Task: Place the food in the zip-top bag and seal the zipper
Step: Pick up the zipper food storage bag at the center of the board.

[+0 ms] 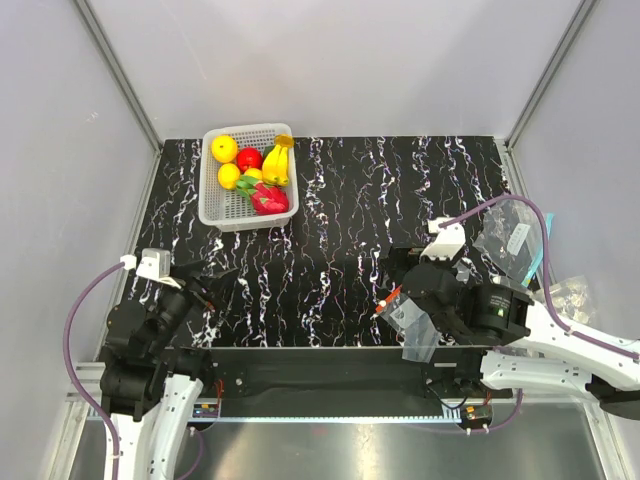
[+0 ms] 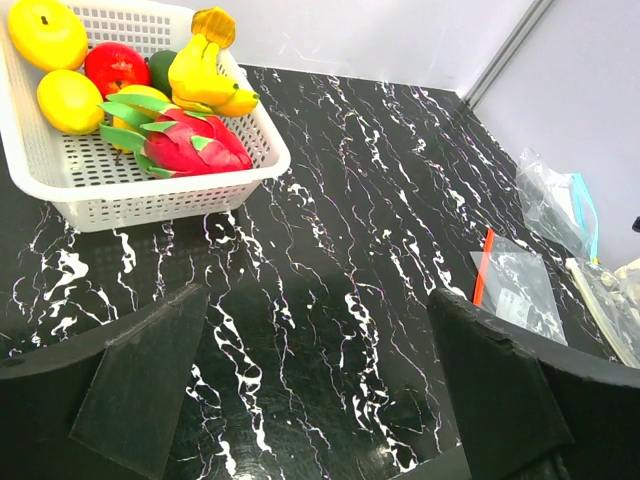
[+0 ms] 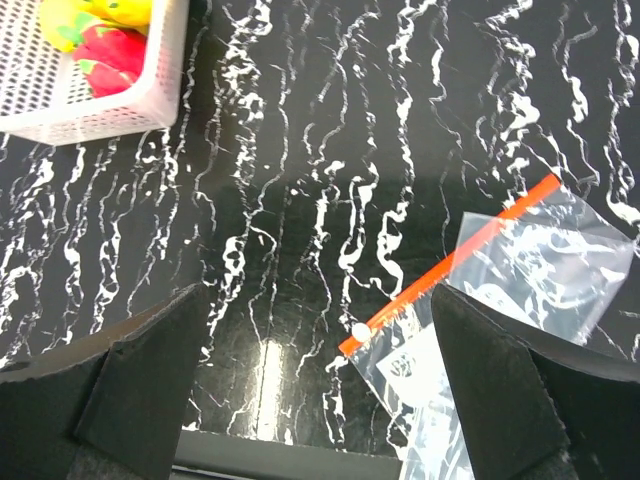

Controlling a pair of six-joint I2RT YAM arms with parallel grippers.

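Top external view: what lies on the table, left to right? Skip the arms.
white basket → zip-top bag → clear bag with teal edge

We see a black counter [image 1: 340,200] streaked with white marble-like veins, and on it a white perforated basket [image 1: 213,195]. In the basket are a yellow banana bunch [image 1: 277,163] with an amber tip, a pink-red dragon fruit [image 1: 270,198] with green leaves, round yellow fruits [image 1: 224,148], a red fruit [image 1: 249,158] and a dark green fruit [image 2: 160,68]. We also note the clear zip-top bag [image 3: 545,270], its zipper [image 3: 450,285] red-orange with a small white slider [image 3: 356,329], and another clear bag [image 2: 545,195] edged in teal.
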